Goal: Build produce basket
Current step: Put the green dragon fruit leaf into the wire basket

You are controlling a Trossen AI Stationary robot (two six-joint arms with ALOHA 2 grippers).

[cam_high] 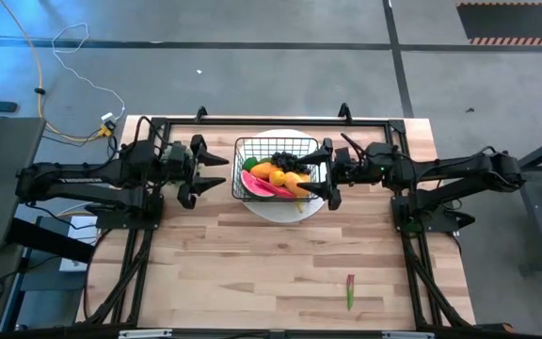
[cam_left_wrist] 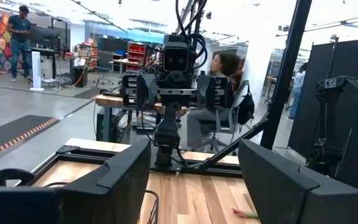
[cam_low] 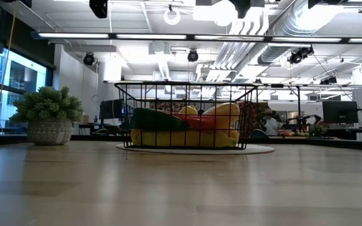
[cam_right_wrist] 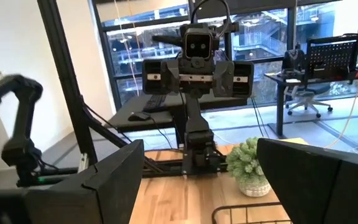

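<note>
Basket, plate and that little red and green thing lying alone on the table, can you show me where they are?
basket (cam_high: 239, 160): high view, left wire wall.
plate (cam_high: 280, 213): high view, bare white rim.
red and green piece (cam_high: 350, 292): high view, its middle.

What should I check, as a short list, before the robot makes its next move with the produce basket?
1. Basket sits on the white plate: ok.
2. Produce lies inside the basket: ok.
3. All pieces collected: not ok; one red-and-green piece lies alone near the table's front edge.
4. Left pincer open, holding nothing: ok.
5. Right pincer open at the basket's right side: ok.
6. Right pincer touching the wire: cannot tell.
</note>
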